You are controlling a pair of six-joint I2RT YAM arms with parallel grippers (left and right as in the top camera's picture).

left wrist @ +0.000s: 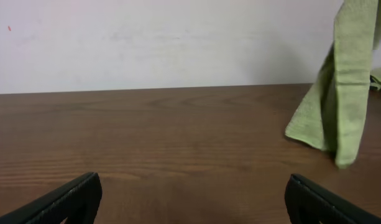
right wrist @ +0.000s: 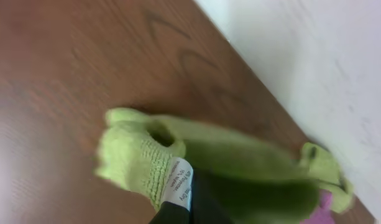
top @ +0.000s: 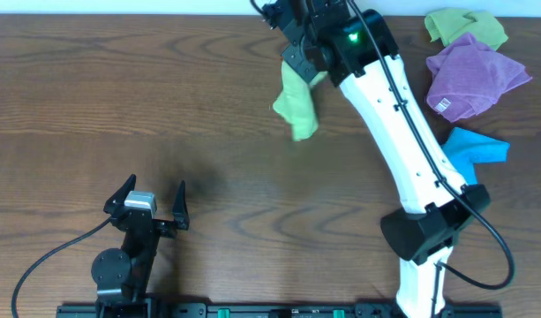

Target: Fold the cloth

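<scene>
1. Left gripper [top: 155,189]: near edge of table, left side. Jaws spread wide, nothing between them.
2. Cloth [top: 298,110]: far half of table, right of centre; ahead and to the right of left gripper, well apart from it. Hangs bunched from right gripper, long axis vertical. Lower end at or just above tabletop; contact not resolvable from left wrist view.
3. Right gripper [top: 298,62]: clamped tight on top of cloth, so by far the nearer effector. Judgement: coming move hinges on getting the hanging cloth laid flat, free lower end on the side toward left gripper.
4. Tag [right wrist: 181,182]: white, on cloth edge just beside right fingers. Lines of print present, too blurred to read; no brand legible.
5. Far right, clear of the hanging cloth: second green cloth [top: 464,26], purple cloth [top: 477,75], blue cloth [top: 477,148]. No readable writing.
</scene>
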